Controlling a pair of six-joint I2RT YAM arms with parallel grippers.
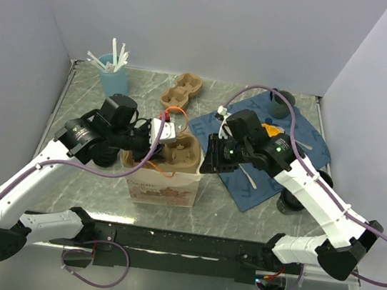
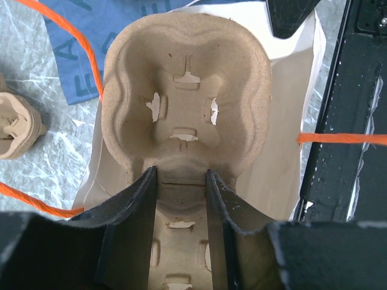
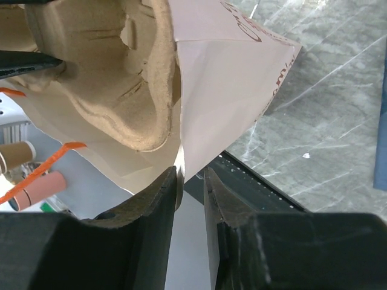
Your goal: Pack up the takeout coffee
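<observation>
A white paper bag [image 1: 164, 186] stands open at the table's near middle, with a brown pulp cup carrier [image 1: 180, 154] in its mouth. My left gripper [image 1: 165, 141] is shut on the carrier's [image 2: 184, 90] middle ridge, a finger [image 2: 142, 199] on either side. My right gripper [image 1: 209, 158] is at the bag's right rim. In the right wrist view the bag's [image 3: 224, 90] edge runs between its narrowly open jaws [image 3: 189, 176], against the left finger [image 3: 163, 193]. A dark round shape [image 1: 292, 201] beneath my right forearm may be the takeout coffee; I cannot tell.
A second pulp carrier [image 1: 181, 91] lies at the back. A light-blue cup of white sticks [image 1: 113, 72] stands back left. A blue cloth [image 1: 246, 178] covers the right side, with a dark mug [image 1: 281, 104] at its far corner. An orange cord [image 2: 66, 36] loops by the bag.
</observation>
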